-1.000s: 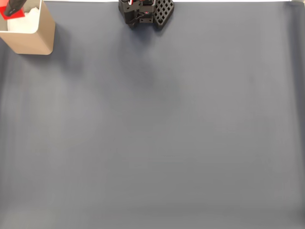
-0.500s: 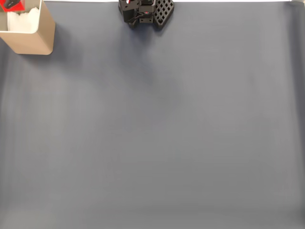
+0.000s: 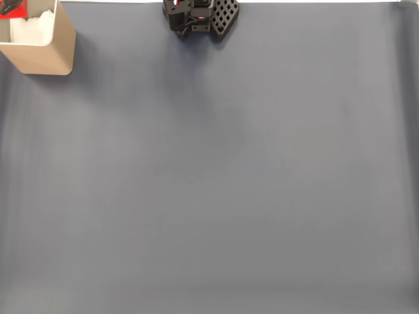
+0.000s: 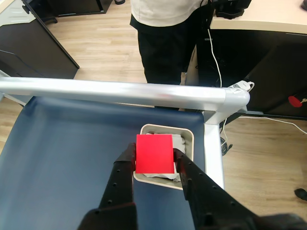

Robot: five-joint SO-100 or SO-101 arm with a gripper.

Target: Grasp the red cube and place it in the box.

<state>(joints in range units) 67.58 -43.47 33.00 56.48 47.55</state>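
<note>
One red cube [image 4: 154, 153], one box [image 4: 188, 135], cube held over the box.

Both fingers [image 4: 125, 165] are closed on the red cube's two sides in the wrist view, holding it above the box's open top with the white padding [image 4: 179, 142] showing beside it; whether the cube touches the padding cannot be judged from this angle. The fixed view shows what the wrist view does not: the box [image 3: 46, 57] sits at the far top-left corner of the blue-grey desk [image 3: 216, 183], cut by the frame edge, with a sliver of red [image 3: 14, 11] over its interior and the arm's black base [image 3: 196, 16] at the top edge. Desk surface from there to the right and bottom edges lies open. The wrist view adds a silver rail [image 4: 120, 91] along the desk's edge just beyond the box, and a standing person [image 4: 165, 43] behind it.
</note>
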